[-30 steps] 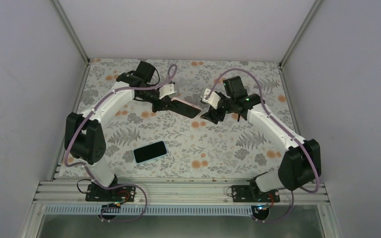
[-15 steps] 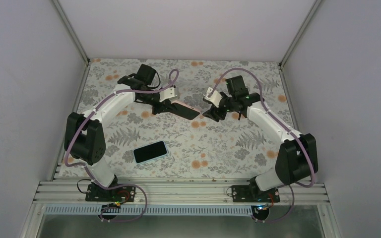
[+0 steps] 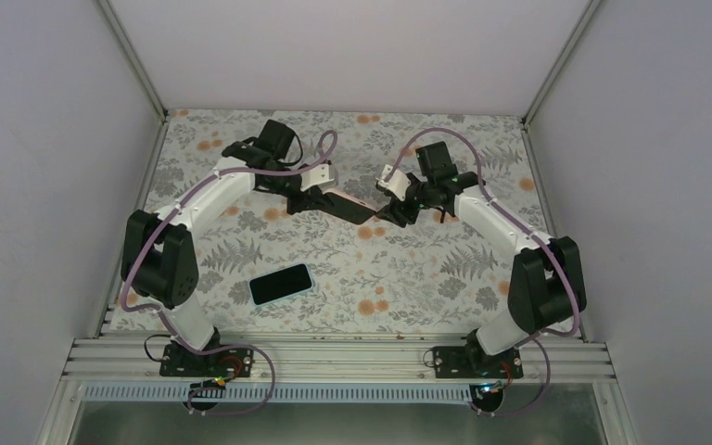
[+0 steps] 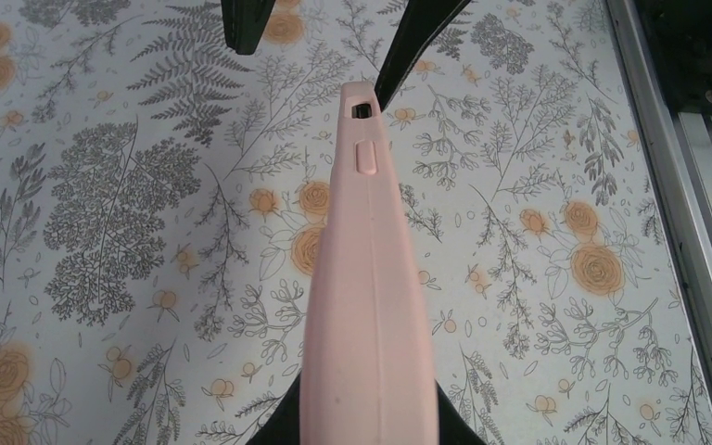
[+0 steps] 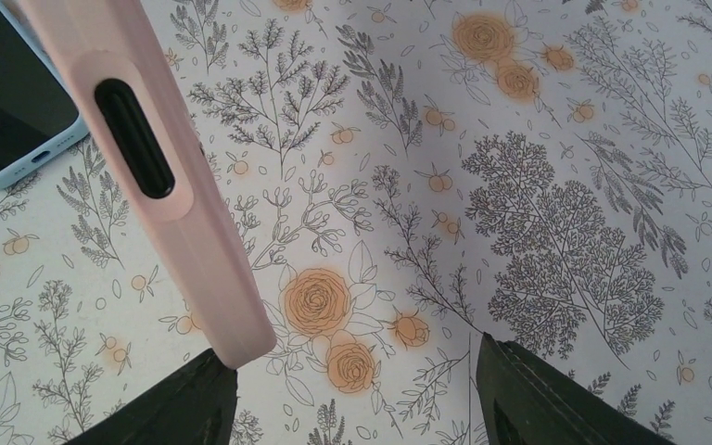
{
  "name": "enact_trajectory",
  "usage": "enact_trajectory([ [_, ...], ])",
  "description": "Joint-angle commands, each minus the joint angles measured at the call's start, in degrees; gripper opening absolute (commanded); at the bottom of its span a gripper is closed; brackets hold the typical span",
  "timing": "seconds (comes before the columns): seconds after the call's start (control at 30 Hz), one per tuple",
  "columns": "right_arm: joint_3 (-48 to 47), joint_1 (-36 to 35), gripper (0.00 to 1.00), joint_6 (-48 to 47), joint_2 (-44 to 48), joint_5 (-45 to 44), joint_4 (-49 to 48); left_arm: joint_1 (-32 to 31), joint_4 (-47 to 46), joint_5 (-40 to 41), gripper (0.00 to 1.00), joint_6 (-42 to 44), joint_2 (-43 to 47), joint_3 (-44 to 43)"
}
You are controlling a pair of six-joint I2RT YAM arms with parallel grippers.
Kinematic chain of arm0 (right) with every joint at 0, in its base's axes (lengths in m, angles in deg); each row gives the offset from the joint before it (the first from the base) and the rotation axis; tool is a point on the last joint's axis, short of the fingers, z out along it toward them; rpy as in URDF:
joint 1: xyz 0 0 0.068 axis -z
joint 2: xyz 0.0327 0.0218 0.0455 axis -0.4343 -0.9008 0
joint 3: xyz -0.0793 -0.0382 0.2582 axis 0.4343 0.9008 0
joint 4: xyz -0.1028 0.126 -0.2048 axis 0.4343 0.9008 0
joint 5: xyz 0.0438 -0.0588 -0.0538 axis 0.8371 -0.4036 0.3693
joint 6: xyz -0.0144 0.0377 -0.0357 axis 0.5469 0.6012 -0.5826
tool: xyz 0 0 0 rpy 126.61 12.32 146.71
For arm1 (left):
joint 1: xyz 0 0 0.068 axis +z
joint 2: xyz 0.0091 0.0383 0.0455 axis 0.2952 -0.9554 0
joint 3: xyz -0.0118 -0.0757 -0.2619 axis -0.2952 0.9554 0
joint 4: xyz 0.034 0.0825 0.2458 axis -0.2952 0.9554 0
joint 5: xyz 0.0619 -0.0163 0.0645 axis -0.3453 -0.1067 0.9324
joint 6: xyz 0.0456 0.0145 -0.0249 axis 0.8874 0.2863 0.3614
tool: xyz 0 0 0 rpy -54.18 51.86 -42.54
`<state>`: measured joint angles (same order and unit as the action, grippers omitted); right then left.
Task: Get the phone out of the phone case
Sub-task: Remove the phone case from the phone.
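Blue-edged phone [image 3: 280, 284]: lies flat on the flowery table [image 3: 426, 278], near and to the left, dark side up, well apart from both arms; nothing touches it
Pink case [image 4: 371, 297]: up in the air over the middle of the table, farther back than the blue-edged phone
Phone [image 3: 352, 208]: I think it sits inside the pink case, since the top looks dark from above, but it is too small to be sure
Left gripper [image 3: 318, 197]: clenched on the left end of the pink case, one finger on each flat side
Right gripper [image 3: 397, 211]: fingers spread wide, holding nothing; the free end of the case pokes in between them, right by one finger and well apart from the other
Which way it lies: the long side of the case runs left to right, from the left gripper straight toward the right gripper
Nearer arm: the right arm is the one at the free end
Next move: I think the right gripper must slide sideways until the case end sits in the middle of its fingers, then pinch the corner and peel it away
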<state>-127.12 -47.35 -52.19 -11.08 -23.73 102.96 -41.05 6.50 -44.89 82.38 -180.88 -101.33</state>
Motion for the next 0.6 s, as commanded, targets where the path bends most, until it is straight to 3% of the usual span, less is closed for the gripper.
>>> enact_trajectory([
  [0.0,-1.8,0.4,0.66,0.9,-0.5,-0.3,-2.6,-0.5,-0.4,-4.1,0.02,0.9,0.1,-2.3],
  [0.57,-4.7,2.4,0.65,-1.9,-1.5,-4.6,-3.7,-1.3,2.2,-4.5,0.02,2.8,-0.1,-2.8],
])
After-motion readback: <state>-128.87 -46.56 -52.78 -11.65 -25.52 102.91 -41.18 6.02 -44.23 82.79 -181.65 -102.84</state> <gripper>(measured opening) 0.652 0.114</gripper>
